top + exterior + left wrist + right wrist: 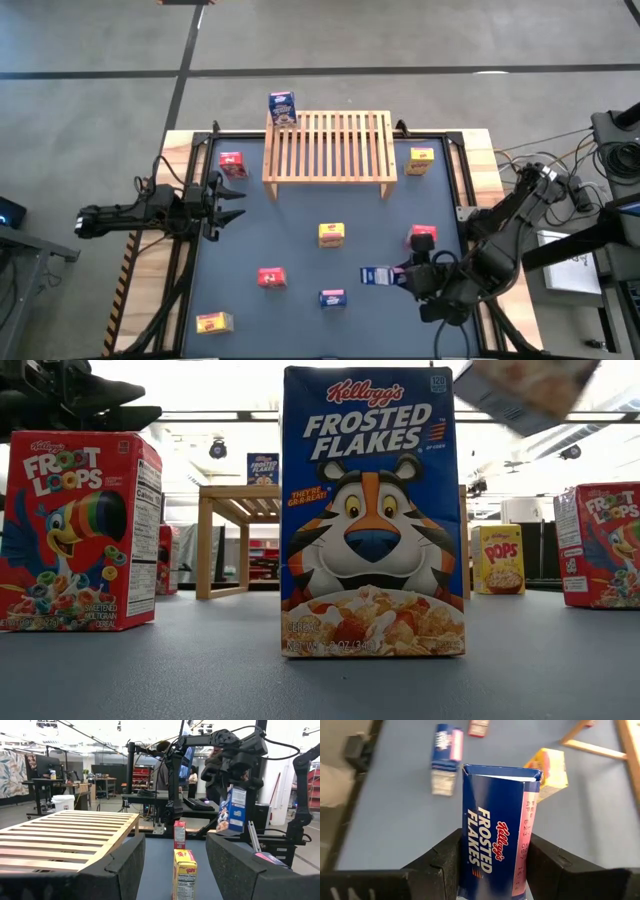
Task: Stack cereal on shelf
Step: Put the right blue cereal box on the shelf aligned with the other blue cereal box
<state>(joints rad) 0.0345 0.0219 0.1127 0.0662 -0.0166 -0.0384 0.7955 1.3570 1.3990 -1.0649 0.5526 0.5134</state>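
The wooden slatted shelf (328, 145) stands at the table's far middle, and one blue cereal box (283, 108) stands upright at its far left corner. My right gripper (392, 277), near the table's right near side, is shut on another blue Frosted Flakes box (492, 840). In the low view this box (525, 390) shows tilted, high above the table. A third blue box (332, 298) stands on its base close by. Red boxes (271, 277) and yellow boxes (331, 234) rest on the table. My left gripper (232, 196) waits open at the left, left of the shelf. My right gripper pinches the blue Frosted Flakes box between its two fingers, one finger (445, 855) on each side, at the box's end nearest the wrist (490, 870). The fingers slant down from above. The box is lifted clear of the table and hangs tilted below the gripper (232, 810).
A red box (232, 164) sits left of the shelf and a yellow one (421, 160) right of it. Another red box (423, 237) is close to my right gripper, and a yellow box (214, 322) lies at the near left corner. Bare table lies before the shelf.
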